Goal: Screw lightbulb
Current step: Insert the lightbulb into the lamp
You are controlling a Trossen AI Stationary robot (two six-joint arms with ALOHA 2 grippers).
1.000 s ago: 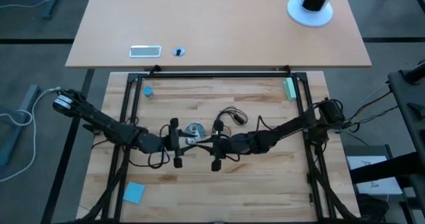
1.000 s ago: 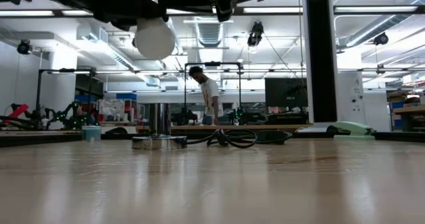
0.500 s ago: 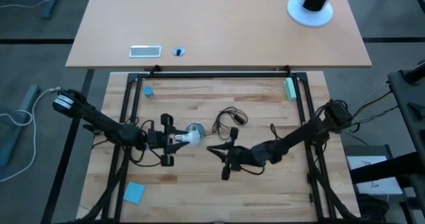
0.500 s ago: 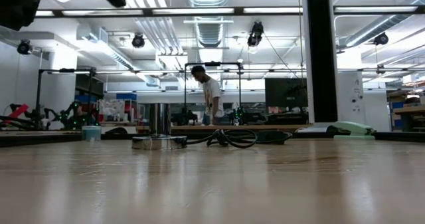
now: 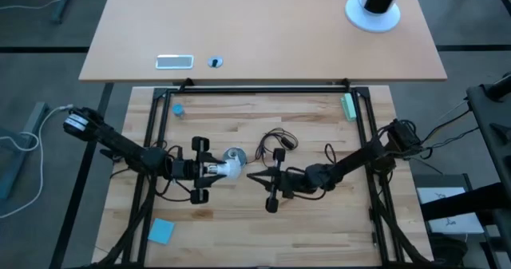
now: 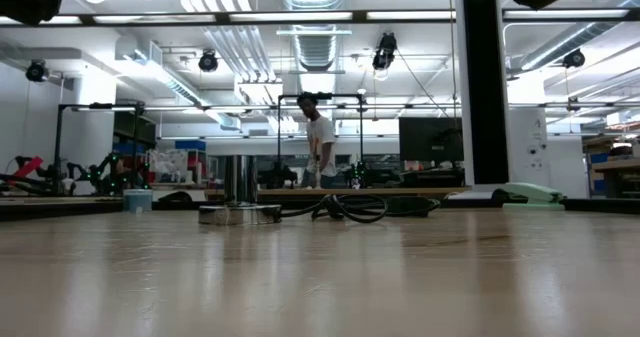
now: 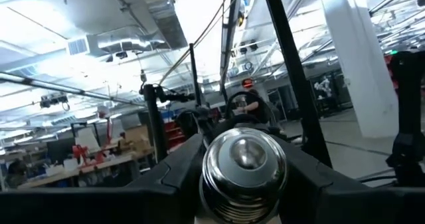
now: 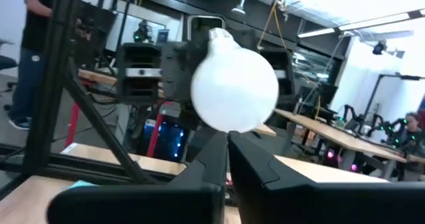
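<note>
White frosted lightbulb (image 5: pixel 229 168) with silvery base; blue cap (image 5: pixel 177 109).

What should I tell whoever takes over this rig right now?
Left gripper: shut on the small white frosted lightbulb, held above the table, beside the round silver socket disc.
Right gripper: shut, empty, a little right of the bulb.
Done: bulb picked up, now in the left gripper alone.
Left: seat the bulb's silvery screw base in the socket and turn it home.

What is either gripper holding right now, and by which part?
The left gripper holds the lightbulb by its white body near the neck, white globe pointing toward the right arm. The right gripper, shut, holds nothing.
</note>
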